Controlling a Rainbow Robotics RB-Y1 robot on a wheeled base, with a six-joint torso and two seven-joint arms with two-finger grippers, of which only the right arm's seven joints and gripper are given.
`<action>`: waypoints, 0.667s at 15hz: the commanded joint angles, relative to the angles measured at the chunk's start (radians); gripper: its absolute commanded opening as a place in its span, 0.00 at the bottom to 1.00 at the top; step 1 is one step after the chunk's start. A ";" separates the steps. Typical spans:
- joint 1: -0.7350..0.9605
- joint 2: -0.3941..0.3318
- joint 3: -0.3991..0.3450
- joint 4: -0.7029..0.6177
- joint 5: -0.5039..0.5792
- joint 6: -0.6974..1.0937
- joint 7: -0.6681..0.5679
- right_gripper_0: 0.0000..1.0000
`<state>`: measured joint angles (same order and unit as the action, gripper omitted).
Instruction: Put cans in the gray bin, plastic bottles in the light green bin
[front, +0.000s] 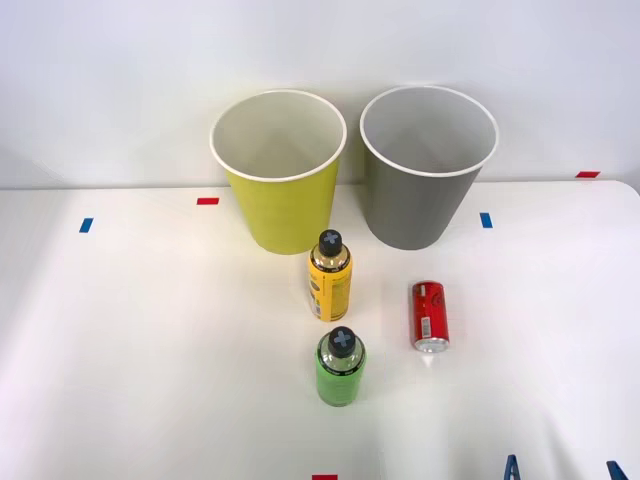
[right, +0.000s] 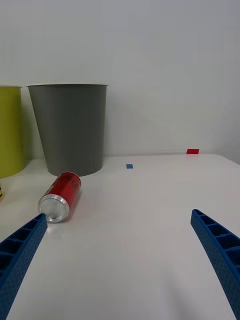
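Just ahead of the wide-open, empty right hand (right: 119, 225), red can (right: 61, 196) on its side.

On the white desk (front: 150, 350), the yellow-green round bin (front: 281, 170) stands left of the gray round bin (front: 424, 165). Before them stand the yellow-labelled plastic bottle (front: 329, 277) and, nearer, the green plastic bottle (front: 340, 368); the red metal can (front: 429, 315) lies to their right.

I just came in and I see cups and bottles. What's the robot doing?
It's sorting. So far nothing is sorted: the red can lies on its side on the table, and the yellow bottle and green bottle stand upright nearby. The gray bin and light green bin wait behind them. The right gripper is open near the can, holding nothing.
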<state>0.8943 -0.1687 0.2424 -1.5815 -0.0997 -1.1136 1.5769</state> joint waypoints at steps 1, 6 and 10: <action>0.000 0.000 0.000 0.000 0.000 0.000 0.000 1.00; 0.000 0.000 0.000 0.000 0.000 0.000 0.000 1.00; 0.000 0.000 0.000 0.000 0.000 0.000 0.000 1.00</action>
<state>0.8943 -0.1687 0.2424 -1.5815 -0.0997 -1.1136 1.5769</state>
